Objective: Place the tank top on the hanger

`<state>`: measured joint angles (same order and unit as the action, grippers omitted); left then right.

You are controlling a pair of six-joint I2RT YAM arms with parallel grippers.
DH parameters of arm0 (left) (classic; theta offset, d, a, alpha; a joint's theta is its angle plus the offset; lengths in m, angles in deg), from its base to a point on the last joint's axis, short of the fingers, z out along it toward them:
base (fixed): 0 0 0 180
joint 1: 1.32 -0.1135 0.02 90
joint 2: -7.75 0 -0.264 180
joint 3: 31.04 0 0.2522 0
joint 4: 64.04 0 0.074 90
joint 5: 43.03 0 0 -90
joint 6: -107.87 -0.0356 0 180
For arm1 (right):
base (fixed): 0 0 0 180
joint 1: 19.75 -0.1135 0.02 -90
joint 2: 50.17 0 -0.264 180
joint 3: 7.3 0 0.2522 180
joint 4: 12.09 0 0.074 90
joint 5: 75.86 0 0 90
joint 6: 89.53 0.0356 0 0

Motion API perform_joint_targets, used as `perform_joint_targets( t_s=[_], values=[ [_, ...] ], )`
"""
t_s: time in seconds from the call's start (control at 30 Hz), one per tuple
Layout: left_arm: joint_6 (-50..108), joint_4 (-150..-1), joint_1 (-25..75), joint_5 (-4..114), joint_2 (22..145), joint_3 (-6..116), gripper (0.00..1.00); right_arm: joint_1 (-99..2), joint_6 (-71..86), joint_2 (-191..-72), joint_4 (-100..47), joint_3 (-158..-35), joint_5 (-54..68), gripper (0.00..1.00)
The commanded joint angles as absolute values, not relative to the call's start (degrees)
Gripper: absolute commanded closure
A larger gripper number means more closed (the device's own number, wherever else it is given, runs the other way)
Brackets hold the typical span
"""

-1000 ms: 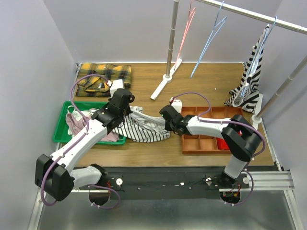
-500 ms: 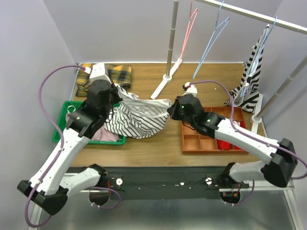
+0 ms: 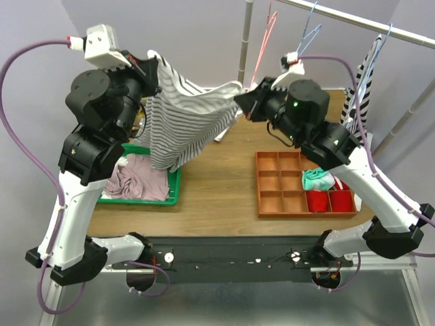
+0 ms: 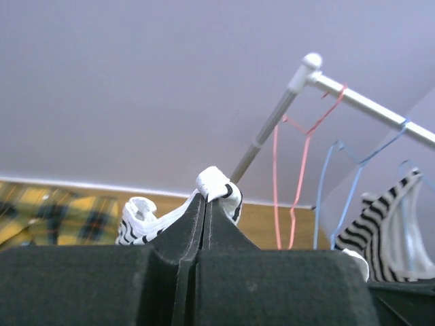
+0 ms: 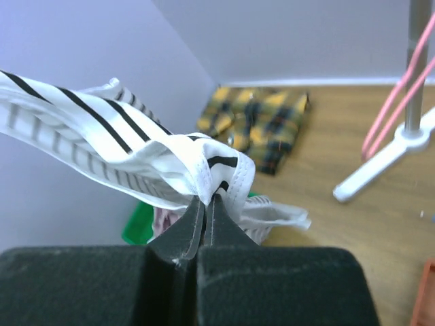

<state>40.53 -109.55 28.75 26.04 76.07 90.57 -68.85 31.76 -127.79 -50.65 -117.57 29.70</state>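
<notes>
Landmark: divided tray (image 3: 272,204), on the table (image 3: 217,197) right of centre.

- Up and to the left of the tray, off the table: tank top (image 3: 183,122), strung between left gripper (image 3: 153,66) at its left corner and right gripper (image 3: 241,98) at its right corner, both pinching cloth.
- Left of the tray: bin (image 3: 173,187), with a crumpled garment (image 3: 139,180) in it.
- Behind the bin: plaid shirt (image 5: 262,125).
- Behind the tray: rack pole (image 3: 245,47). Its rail (image 3: 353,22) runs right.
- On the rail, from the pole rightward: other wire hanger (image 3: 265,34), the hanger (image 3: 306,34), broad-striped garment (image 4: 377,217).
- In the tray's right compartments: small cloth items (image 3: 316,180).
</notes>
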Motion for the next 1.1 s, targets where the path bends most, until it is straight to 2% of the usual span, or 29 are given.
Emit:
perform_joint_targets(
  t_s=[0.0, 0.17, 0.3, 0.37, 0.5, 0.53, 0.6, 0.73, 0.8, 1.07],
  values=[
    [39.85, -106.02, 28.48, 31.4, 79.73, 98.9, 1.0, -68.88, 25.34, -133.92, -58.81, -132.48, 33.39, 0.99],
    [41.25, -103.81, 28.48, 31.68, 79.47, 99.27, 1.0, -68.79, 23.85, -137.79, -61.89, -140.85, 33.83, 0.99],
    [41.96, -102.24, 28.48, 30.1, 76.32, 92.08, 1.0, -68.79, 23.76, -135.6, -61.02, -136.03, 35.23, 0.99],
    [42.22, -100.57, 28.48, 29.74, 74.64, 87.15, 1.0, -68.01, 21.66, -135.6, -61.79, -137.41, 37.68, 0.99],
    [42.31, -102.06, 28.48, 32.2, 77.18, 90.81, 1.0, -67.47, 16.65, -141.03, -68.74, -159.95, 41.56, 0.99],
    [42.39, -102.23, 28.48, 32.2, 77.62, 93.26, 1.0, -67.47, 16.2, -140.7, -69.09, -160.97, 41.74, 0.99],
    [42.48, -101.88, 28.48, 32.12, 78.33, 94.6, 1.0, -67.47, 16.29, -138.86, -67.87, -158.97, 41.57, 0.99],
    [41.61, -101.44, 28.48, 30.54, 78.24, 94.0, 1.0, -67.47, 18.92, -131.84, -62.35, -141.52, 39.81, 0.99],
    [41.08, -101.09, 28.48, 29.75, 77.63, 92.59, 1.0, -67.39, 19.54, -130.86, -61.37, -137.71, 39.37, 0.99],
    [42.04, -100.74, 28.48, 31.93, 78.15, 87.67, 1.0, -67.39, 19.45, -132.35, -61.8, -137.78, 41.48, 0.99]
  ],
)
